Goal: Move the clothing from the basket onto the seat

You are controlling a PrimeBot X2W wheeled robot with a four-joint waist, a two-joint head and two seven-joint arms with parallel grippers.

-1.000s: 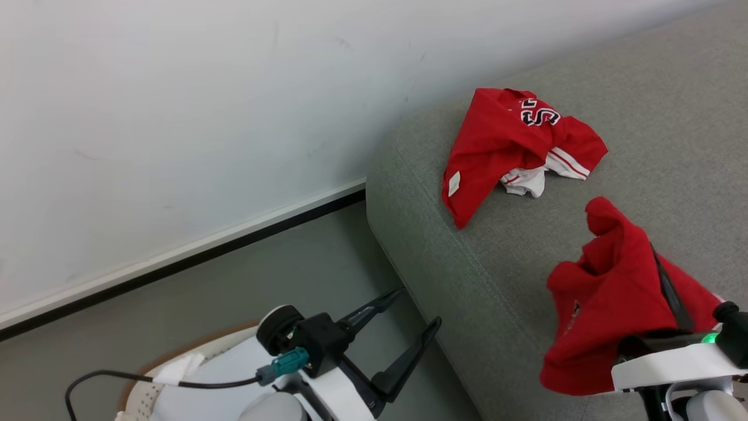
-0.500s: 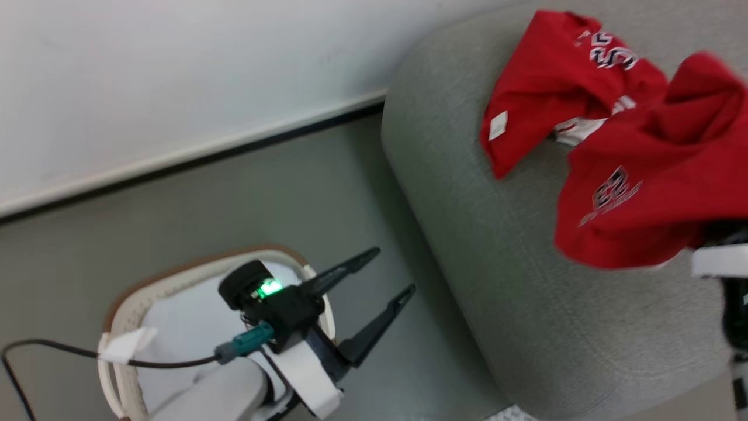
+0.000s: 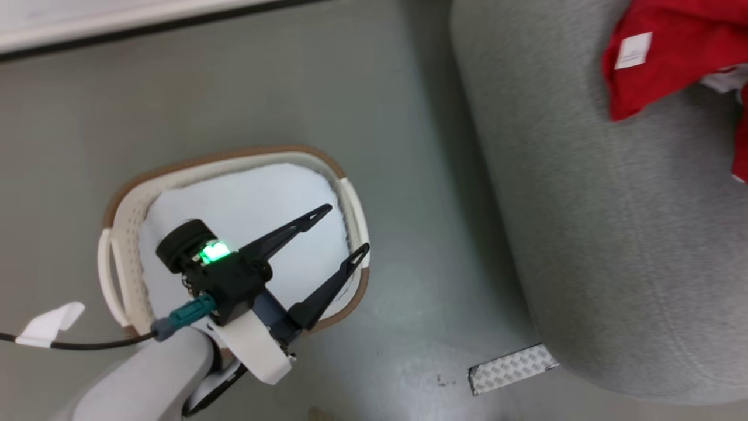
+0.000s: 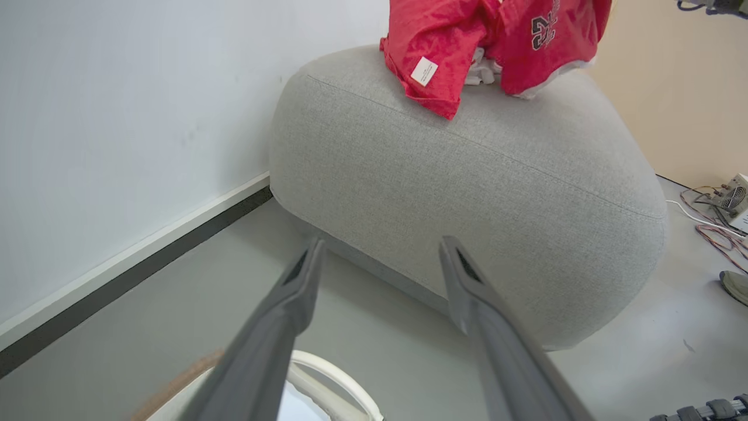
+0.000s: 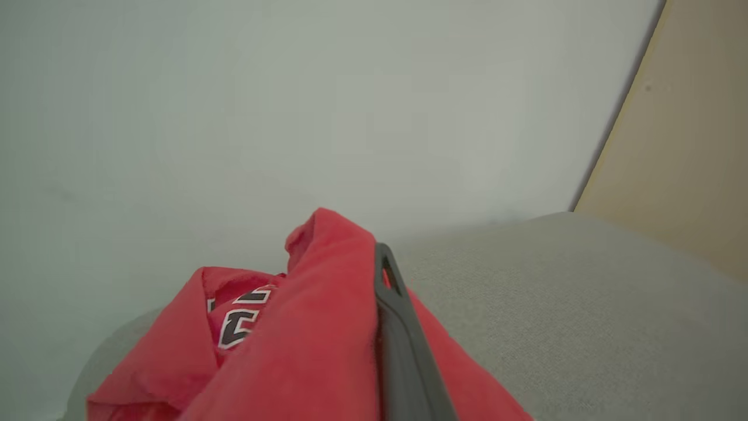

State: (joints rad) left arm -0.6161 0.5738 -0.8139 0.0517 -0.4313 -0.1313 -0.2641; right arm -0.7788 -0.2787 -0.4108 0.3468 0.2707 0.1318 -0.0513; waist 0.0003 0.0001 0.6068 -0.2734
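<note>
- Edges: basket [image 3: 234, 155] on floor [image 3: 409, 146], brown rim all round, white handle each side; seat [image 3: 613, 234] to its right in head view, rounded corner, not touching basket; strip of grey floor btwn the two.
- Room to move: more grey floor btwn basket and baseboard [image 4: 146, 257]; chequered metal plate [image 3: 511, 368] flat on floor at seat's near corner; black cable [image 3: 76, 345] w/ white tape tag [image 3: 52, 321] left of basket.
- L gripper [image 3: 349, 227]: over basket, fingers spread wide, nothing btwn them; tips above basket's right rim, pointing toward seat.
- R gripper [image 5: 356, 257]: one dark finger [image 5: 403, 339] seen, red fabric bunched against it up to tip; other finger hidden under fabric; pinching or not, can't tell.
- clothing [image 4: 444, 47]: red, on top of seat near end by wall [image 4: 117, 117]; piece w/ white tag [image 4: 424, 71] at seat's edge, corner drooping over the curve; "23" piece just beside it, touching.
- Surface: seat light grey weave, seam along upper curve; white liner sheet [image 3: 257, 199] across basket bottom.
- Room: pale wall, dark baseboard; beige panel [image 4: 672, 88] past seat; loose wires [image 4: 713, 228] on floor, far right of L wrist view.
</note>
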